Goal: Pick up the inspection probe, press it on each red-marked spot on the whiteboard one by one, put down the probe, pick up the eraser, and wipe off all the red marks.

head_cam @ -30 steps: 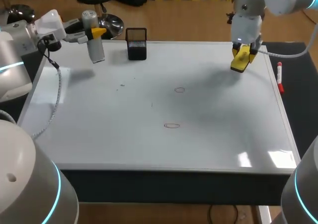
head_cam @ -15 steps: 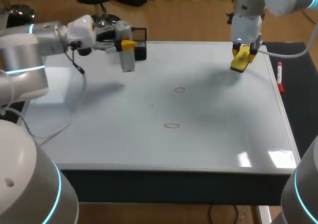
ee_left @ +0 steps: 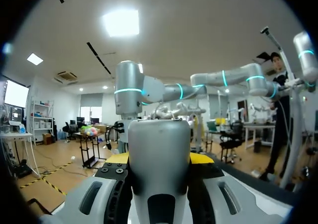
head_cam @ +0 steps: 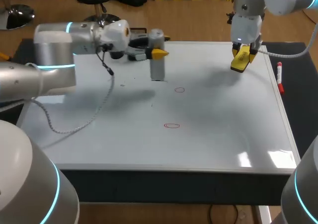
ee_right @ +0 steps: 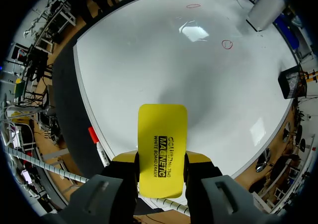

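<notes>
Grips the inspection probe (head_cam: 157,60) in the left pincer (head_cam: 157,50), narrowly parted, a yellow tip pressed to it from either side, the grey body upright. Holds it over the whiteboard (head_cam: 223,134) a little in from the far edge, lower end seemingly clear of the surface. Seen from the left wrist, fills the gap between the fingers (ee_left: 201,158) of that pincer (ee_left: 159,160) with the rounded grey head of the probe (ee_left: 159,174). Clamps the yellow eraser (head_cam: 240,59) in the right pincer (head_cam: 242,52), held above the far right part of the board; from the right wrist, shows both fingers (ee_right: 124,157) of that pincer (ee_right: 161,159) tight on the long sides of the eraser (ee_right: 162,139), which juts ahead of them. Leaves two red marks on the board: a small ring (head_cam: 179,90) near the probe's foot, and a flatter oval (head_cam: 172,125) nearer the front, both well apart from the eraser. Trails a grey cable (head_cam: 74,127) from the left arm down onto the board. Keeps a red marker (head_cam: 280,77) lying just beside the board's right edge, and a black mesh holder (ee_right: 290,82) at the far edge.
</notes>
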You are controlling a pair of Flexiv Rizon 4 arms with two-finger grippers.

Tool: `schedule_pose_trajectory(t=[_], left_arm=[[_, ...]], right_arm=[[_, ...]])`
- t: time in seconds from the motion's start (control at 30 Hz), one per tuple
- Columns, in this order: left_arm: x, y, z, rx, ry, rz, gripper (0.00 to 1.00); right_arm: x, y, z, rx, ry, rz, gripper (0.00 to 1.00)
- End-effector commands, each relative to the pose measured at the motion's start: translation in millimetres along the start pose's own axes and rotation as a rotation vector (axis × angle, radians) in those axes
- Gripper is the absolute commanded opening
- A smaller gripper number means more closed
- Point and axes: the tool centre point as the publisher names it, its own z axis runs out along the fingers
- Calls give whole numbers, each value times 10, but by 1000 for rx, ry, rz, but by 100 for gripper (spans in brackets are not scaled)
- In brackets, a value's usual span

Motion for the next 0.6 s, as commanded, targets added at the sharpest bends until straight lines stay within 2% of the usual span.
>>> schedule_pose_trajectory(t=[0.03,0.27,0.6], left_arm=[[-40,142,304,7,75,-6,0],[46,302,589,12,126,-24,0],[-34,492,690,13,134,-28,0]], right_arm=[[-1,-12,-8,0,3,-1,0],[-1,-12,-8,0,3,-1,0],[-1,-12,-8,0,3,-1,0]])
